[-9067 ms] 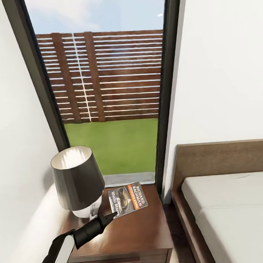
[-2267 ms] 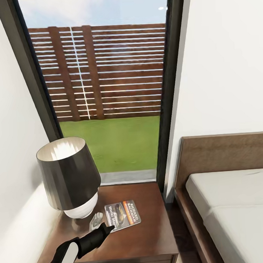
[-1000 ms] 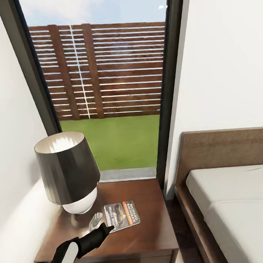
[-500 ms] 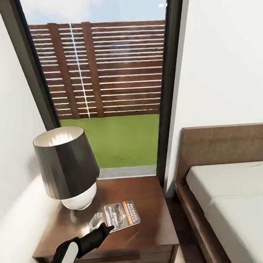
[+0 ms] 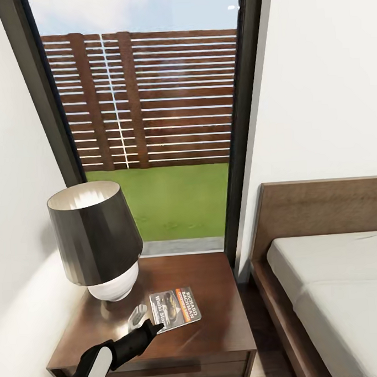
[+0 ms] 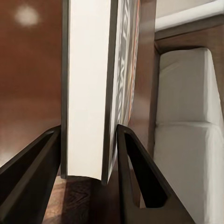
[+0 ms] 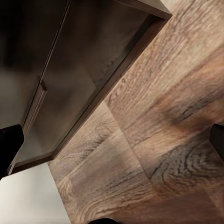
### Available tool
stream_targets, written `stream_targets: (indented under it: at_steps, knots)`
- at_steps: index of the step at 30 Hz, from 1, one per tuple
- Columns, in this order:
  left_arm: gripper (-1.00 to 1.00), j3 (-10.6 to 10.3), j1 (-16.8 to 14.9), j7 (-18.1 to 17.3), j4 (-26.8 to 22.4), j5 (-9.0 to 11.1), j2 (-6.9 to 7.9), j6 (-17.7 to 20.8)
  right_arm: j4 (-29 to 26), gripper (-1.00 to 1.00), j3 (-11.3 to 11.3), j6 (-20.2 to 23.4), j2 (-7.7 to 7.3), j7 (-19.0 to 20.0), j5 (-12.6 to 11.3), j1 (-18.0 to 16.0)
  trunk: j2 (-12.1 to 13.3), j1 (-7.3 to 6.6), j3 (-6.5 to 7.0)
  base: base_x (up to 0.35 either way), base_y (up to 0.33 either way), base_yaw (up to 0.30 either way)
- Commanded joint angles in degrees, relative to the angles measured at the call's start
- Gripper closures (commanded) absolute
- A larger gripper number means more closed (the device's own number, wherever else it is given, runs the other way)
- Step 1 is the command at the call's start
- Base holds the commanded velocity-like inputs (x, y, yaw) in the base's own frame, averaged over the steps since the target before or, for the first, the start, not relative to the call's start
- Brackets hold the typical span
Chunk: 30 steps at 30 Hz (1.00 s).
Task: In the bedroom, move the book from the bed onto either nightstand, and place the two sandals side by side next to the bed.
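Left gripper (image 6: pixel 88 154): its two dark fingers (image 6: pixel 28 172) flank the near edge of the book (image 5: pixel 175 309), one against the back cover, the other against the front cover, pinching the page block between them. In the head view the left arm (image 5: pixel 109 355) reaches to the book's near corner over the surface of the nightstand (image 5: pixel 218 330).

Book: cover upward, over the front half of the nightstand surface, just in front of and beside the lamp (image 5: pixel 97 243); whether it rests flat on the surface or is held slightly above it cannot be told. Its long axis runs obliquely, from the corner at the fingers toward the bed (image 5: pixel 337 291); the orange title band lies along the end farther from the arm.

Right gripper (image 7: pixel 112 140): its dark fingers (image 7: pixel 9 144) stand at opposite margins of the right wrist view, spread wide and holding nothing, above the wood-plank floor (image 7: pixel 154 135) beside a dark cabinet (image 7: pixel 70 70).
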Motion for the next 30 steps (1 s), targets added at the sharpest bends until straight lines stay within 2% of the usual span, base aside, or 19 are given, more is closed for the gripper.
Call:
stream_targets:
  at_steps: [1,15,26,30]
  knots:
    - [1.0,0.2,0.0,-0.1,0.0,0.1,-0.07,0.4,0.2,-1.0,0.0,0.1,-0.01,0.3,-0.2,-0.1,0.0,-0.01,-0.05,0.0,0.0,0.0]
    - [1.0,0.2,0.0,-0.1,0.0,0.1,-0.07,0.4,0.2,-1.0,0.0,0.1,-0.01,0.3,-0.2,-0.1,0.0,-0.01,-0.05,0.0,0.0,0.0]
    - [1.0,0.2,0.0,-0.1,0.0,0.1,-0.07,0.4,0.2,-1.0,0.0,0.1,-0.01,0.3,-0.2,-0.1,-4.4,2.41,-2.03,0.0,0.0,0.0]
    - [1.0,0.2,0.0,-0.1,0.0,0.1,-0.05,0.4,0.2,-1.0,0.0,0.1,-0.01,0.3,-0.2,-0.1,-4.4,2.41,-2.03,0.0,0.0,0.0]
